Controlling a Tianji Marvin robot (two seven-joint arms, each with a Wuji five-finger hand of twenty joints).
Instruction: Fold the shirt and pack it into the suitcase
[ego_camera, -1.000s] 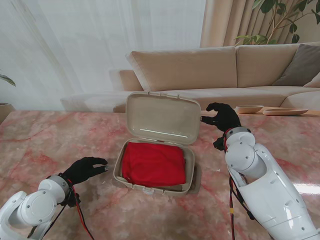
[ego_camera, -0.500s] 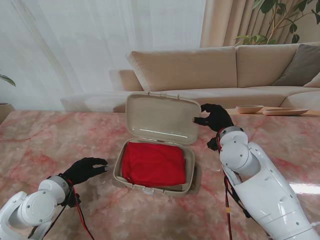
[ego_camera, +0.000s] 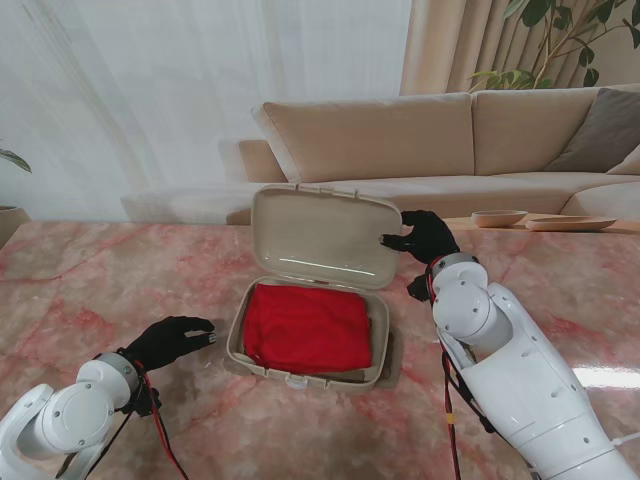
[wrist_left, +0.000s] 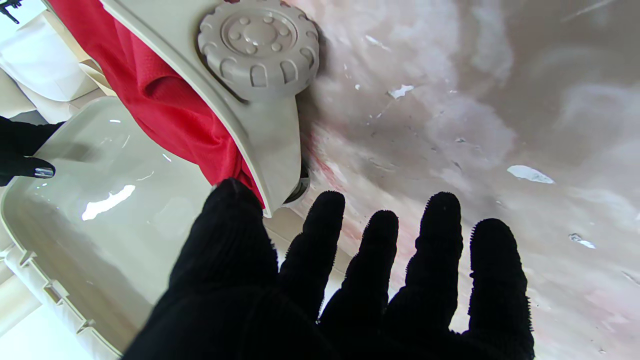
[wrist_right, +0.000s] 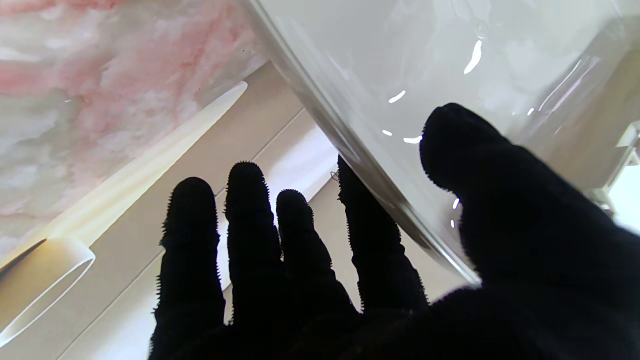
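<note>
Stand view: marble table (ego_camera: 90, 280), sofa (ego_camera: 420, 140) behind it. Suitcase (ego_camera: 310, 345) sits mid-table, open, long axis running left-right; lid (ego_camera: 325, 238) stands up on the far side, inner face toward me, hinge at the far edge, latch side nearest me. Shirt (ego_camera: 307, 328) is folded into a red rectangle inside the base, long axis also left-right, filling most of the tray (one fold bulges over the rim in the left wrist view (wrist_left: 165, 105)). Suitcase wheel (wrist_left: 258, 47) shows at the corner closest to the left hand.

Right hand (ego_camera: 425, 237) is at the lid's right edge: right wrist view shows thumb (wrist_right: 465, 150) over the inner face, the other fingers (wrist_right: 365, 235) behind the rim, so it is straddling the lid, not yet closed on it.

Left hand (ego_camera: 170, 340) hovers above the table left of the suitcase, just apart from it, fingers (wrist_left: 440, 240) spread, holding nothing.
</note>
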